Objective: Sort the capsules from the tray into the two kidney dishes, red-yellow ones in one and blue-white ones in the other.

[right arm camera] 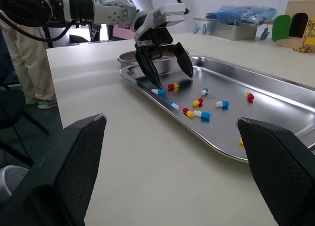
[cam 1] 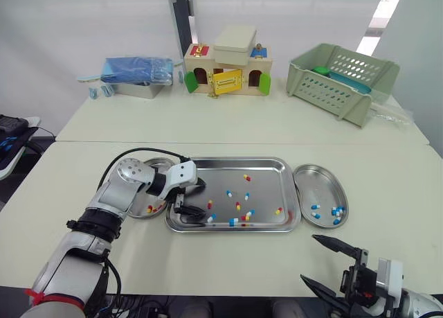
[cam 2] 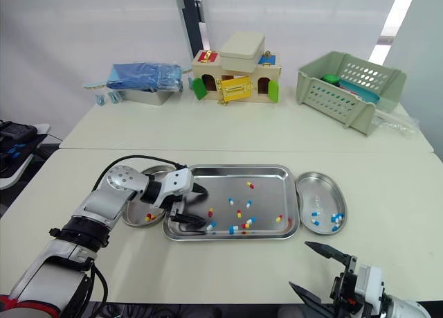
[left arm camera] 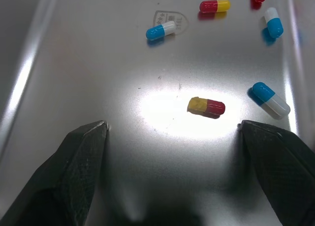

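The left gripper (left arm camera: 173, 123) stands with its two black fingers spread wide, their tips down on the floor of the rectangular stainless-steel tray (cam 1: 228, 160) and holding nothing. A single red-and-yellow capsule (left arm camera: 206, 106) lies loose on the metal between the two tips, touching neither. A blue-and-white capsule (left arm camera: 270, 99) lies just beside one finger. This is at the tray's left end, near its front rim.

More loose capsules (cam 1: 237, 206) of both colourings are scattered over the tray's middle and right half, most of them apart from one another.

A small steel kidney dish (cam 1: 136, 213) sits against the tray's left edge. It is partly hidden under the left arm and holds a few red-and-yellow capsules (cam 1: 149, 208). A second steel kidney dish (cam 1: 322, 176) sits against the tray's right edge and holds several blue-and-white capsules (cam 1: 337, 211).

The right gripper (cam 1: 309, 257) hovers over the tabletop's front edge near its right corner. It is well apart from the tray, and its fingers are spread wide and empty.

Along the tabletop's far edge stand a metal box (cam 1: 135, 89) topped with blue packets, a wooden toy house (cam 1: 227, 68) and a pale green plastic basket (cam 1: 339, 79). The right wrist view shows a person's beige trouser legs (right arm camera: 24, 53) beside the table.
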You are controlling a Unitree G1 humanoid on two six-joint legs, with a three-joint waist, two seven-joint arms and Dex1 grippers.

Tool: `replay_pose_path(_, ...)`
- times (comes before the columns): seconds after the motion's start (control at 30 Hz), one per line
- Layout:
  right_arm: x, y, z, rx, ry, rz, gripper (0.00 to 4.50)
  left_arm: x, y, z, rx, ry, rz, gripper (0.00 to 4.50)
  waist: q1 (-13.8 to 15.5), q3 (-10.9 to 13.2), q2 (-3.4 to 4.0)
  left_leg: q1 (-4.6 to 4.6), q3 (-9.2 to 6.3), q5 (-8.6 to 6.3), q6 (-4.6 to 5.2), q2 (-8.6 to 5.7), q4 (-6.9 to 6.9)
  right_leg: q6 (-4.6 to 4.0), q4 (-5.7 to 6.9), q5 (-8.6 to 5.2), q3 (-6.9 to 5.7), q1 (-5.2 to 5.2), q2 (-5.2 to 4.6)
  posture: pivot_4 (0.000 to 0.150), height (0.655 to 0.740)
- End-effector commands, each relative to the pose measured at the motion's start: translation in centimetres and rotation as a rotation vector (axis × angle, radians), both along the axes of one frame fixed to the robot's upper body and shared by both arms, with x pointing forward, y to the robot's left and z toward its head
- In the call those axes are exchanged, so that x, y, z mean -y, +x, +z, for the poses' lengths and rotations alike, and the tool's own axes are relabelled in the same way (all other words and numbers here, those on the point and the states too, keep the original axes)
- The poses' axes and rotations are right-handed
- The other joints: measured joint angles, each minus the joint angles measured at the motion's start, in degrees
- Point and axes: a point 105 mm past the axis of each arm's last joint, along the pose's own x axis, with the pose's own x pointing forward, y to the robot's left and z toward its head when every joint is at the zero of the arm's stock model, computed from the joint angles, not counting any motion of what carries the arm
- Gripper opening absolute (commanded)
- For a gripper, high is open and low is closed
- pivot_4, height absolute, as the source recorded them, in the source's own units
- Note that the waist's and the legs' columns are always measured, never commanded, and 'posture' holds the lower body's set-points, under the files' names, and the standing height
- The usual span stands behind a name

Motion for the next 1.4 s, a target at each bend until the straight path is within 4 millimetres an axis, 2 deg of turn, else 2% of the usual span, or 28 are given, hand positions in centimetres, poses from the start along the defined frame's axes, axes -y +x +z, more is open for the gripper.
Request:
replay_pose_path(0.03,-0.3,-0.3,0.7,0.022,0.001,0.001,4.46,0.5,-0.2,-0.3,-0.007,0.008,-0.028,4.5,0.04,0.0,0.0,0.0,0.0,0.0,0.0,0.0,0.0,0.0,0.0,0.0,0.0,0.0,0.0,0.15,0.74)
replay_pose_path(0.4,-0.5,0.0,1.0,0.02,-0.007,-0.011,4.46,1.3,-0.4,-0.4,-0.016,0.002,-0.056,4.5,0.01,0.0,0.0,0.01,-0.01,0.0,0.0,0.0,0.0,0.0,0.0,0.0,-0.01,0.02,0.0,0.15,0.74)
replay_pose_path(0.53,-0.7,0.2,1.3,0.021,-0.008,-0.01,4.5,1.3,-0.5,-0.5,-0.018,0.003,-0.056,3.66,0.02,0.0,0.0,0.01,-0.02,0.0,0.0,0.0,0.0,0.0,0.0,0.0,-0.01,0.03,0.0,0.15,0.74)
replay_pose_path(0.77,-0.8,0.2,1.5,0.016,-0.011,-0.011,4.5,1.2,-0.9,-0.9,-0.029,0.015,-0.06,1.36,0.02,-0.01,-0.01,0.02,-0.02,0.0,0.0,0.0,0.0,0.0,0.0,0.0,-0.01,0.03,0.0,0.15,0.74)
replay_pose_path(1.4,-1.0,0.4,1.8,0.01,-0.019,-0.01,4.5,1.0,-1.0,-1.1,-0.027,0.025,-0.058,1.36,0.02,-0.01,-0.01,0.06,-0.02,0.0,0.0,0.0,0.01,0.0,0.0,0.0,-0.01,0.08,0.0,0.15,0.74)
